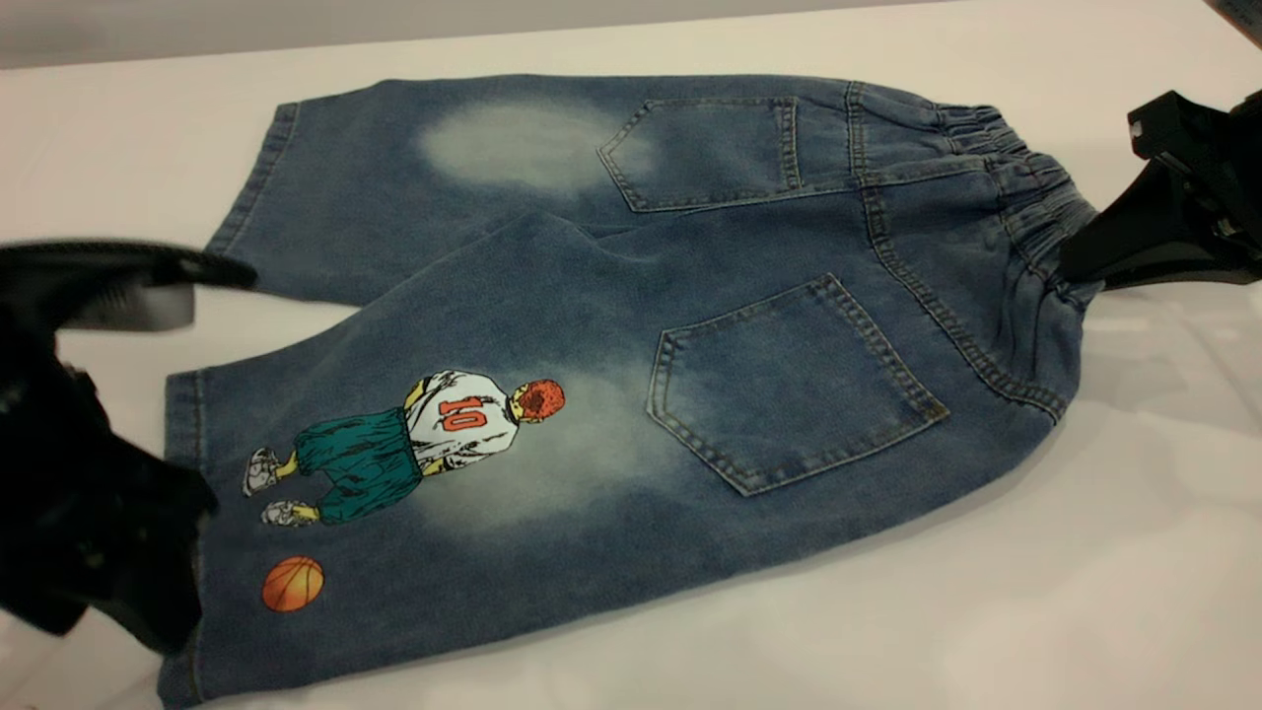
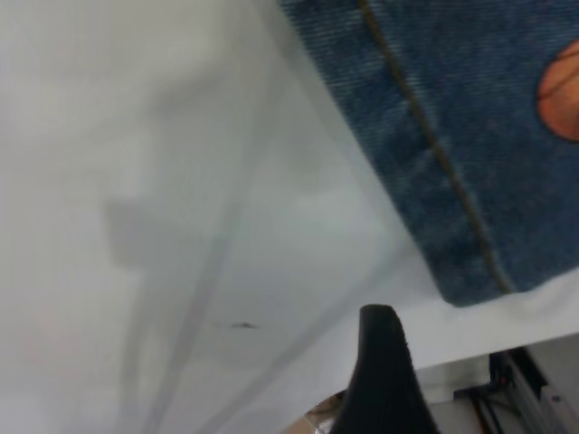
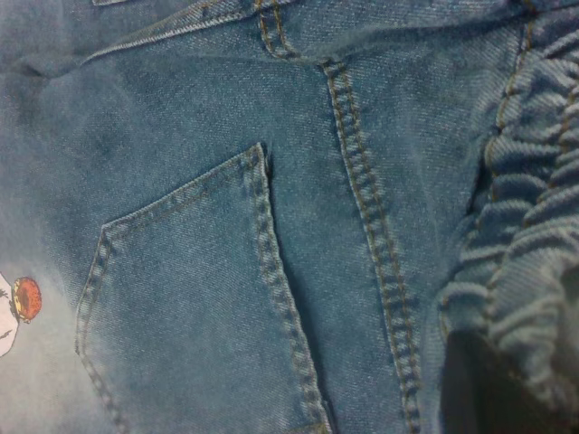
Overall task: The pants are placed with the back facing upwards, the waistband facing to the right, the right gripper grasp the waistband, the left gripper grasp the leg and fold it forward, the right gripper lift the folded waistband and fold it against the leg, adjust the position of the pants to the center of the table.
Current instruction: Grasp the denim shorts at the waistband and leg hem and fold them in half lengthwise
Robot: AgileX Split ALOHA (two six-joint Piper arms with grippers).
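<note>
While the pants (image 1: 631, 325) lie flat, back side up, on the table (image 1: 986, 611), the right gripper (image 1: 1089, 258) sits at the waistband (image 1: 1035, 207), black fingers touching the gathered elastic; whether they are clamped on it, I cannot tell. Away from that claw, past the two back pockets, the printed leg (image 1: 394, 493) stretches toward the left gripper (image 1: 148, 394). The left gripper hangs at the leg's hem, jaws spread wide, one finger above the bare table. An orange basketball print (image 1: 293, 584) lies just beside the lower finger.
</note>
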